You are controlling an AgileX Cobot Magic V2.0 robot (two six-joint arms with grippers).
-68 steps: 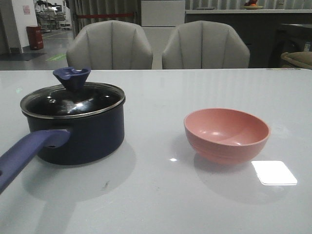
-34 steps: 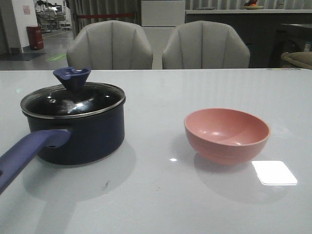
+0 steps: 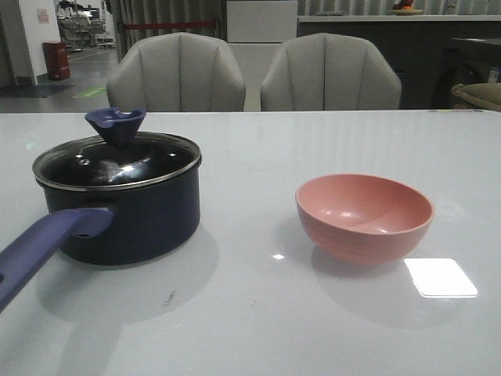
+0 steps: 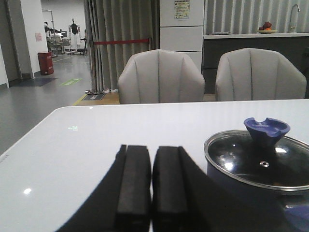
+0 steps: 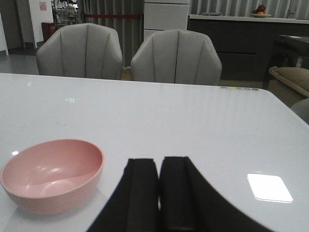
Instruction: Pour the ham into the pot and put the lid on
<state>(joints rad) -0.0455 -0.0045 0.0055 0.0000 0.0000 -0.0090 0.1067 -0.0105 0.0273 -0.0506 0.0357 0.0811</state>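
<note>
Lid (image 3: 117, 160) seated on pot (image 3: 125, 207); glass, fragile, slippery, so grab by knob (image 3: 115, 124). Ham prob inside, unseen. Left gripper (image 4: 151, 188), right gripper (image 5: 159, 193) closed, empty.

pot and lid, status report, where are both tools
Left tool shut, empty, beside the pot. Right tool shut, empty, near the pink bowl. Lid seated on pot. No ham visible in bowl; nothing in the way.
</note>
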